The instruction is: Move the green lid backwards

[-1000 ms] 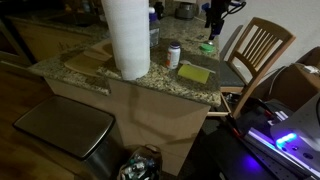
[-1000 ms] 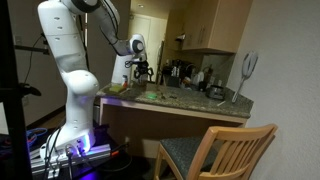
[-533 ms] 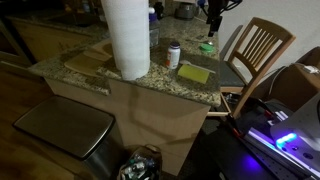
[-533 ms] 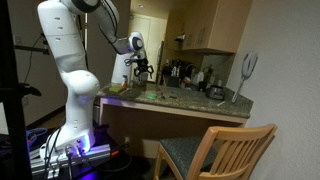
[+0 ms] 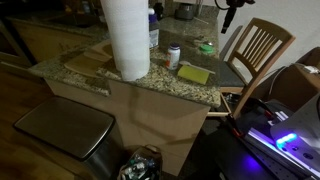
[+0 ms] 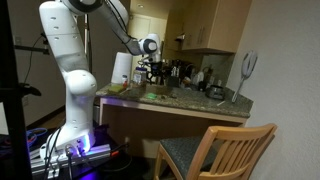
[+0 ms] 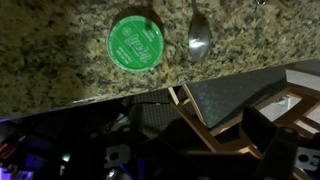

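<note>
The green lid (image 5: 207,46) lies flat on the granite counter (image 5: 150,85) near its far end, by the chair. In the wrist view it is a round green disc (image 7: 135,42) at the top, with nothing touching it. My gripper (image 5: 228,14) hangs above and beyond the lid, clear of it; it also shows in an exterior view (image 6: 152,70) over the counter. Its dark fingers (image 7: 262,130) stand wide apart at the bottom of the wrist view, over the counter edge and chair, holding nothing.
A tall white paper-towel roll (image 5: 126,38), a small white can with a red band (image 5: 174,54) and a yellow block (image 5: 194,74) stand on the counter. A metal spoon (image 7: 198,40) lies beside the lid. A wooden chair (image 5: 255,50) stands at the counter's end.
My gripper has risen and moved away from the lid, past the counter edge towards the chair. The lid stays on the counter.
</note>
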Controlling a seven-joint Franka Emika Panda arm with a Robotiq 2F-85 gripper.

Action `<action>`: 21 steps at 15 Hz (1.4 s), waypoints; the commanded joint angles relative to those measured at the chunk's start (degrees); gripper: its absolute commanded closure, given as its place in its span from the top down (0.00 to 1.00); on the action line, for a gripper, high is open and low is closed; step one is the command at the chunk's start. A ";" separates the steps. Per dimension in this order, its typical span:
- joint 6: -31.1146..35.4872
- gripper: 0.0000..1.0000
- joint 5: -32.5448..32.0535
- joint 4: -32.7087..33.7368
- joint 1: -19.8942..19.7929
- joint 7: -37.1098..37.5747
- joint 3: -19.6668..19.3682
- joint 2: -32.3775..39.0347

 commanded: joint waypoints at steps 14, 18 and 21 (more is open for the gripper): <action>0.00 1.00 0.80 -1.78 6.67 0.32 -0.74 3.17; 5.88 1.00 3.79 -0.29 4.55 0.65 0.12 10.22; 9.01 1.00 3.70 0.29 0.11 0.70 1.35 13.28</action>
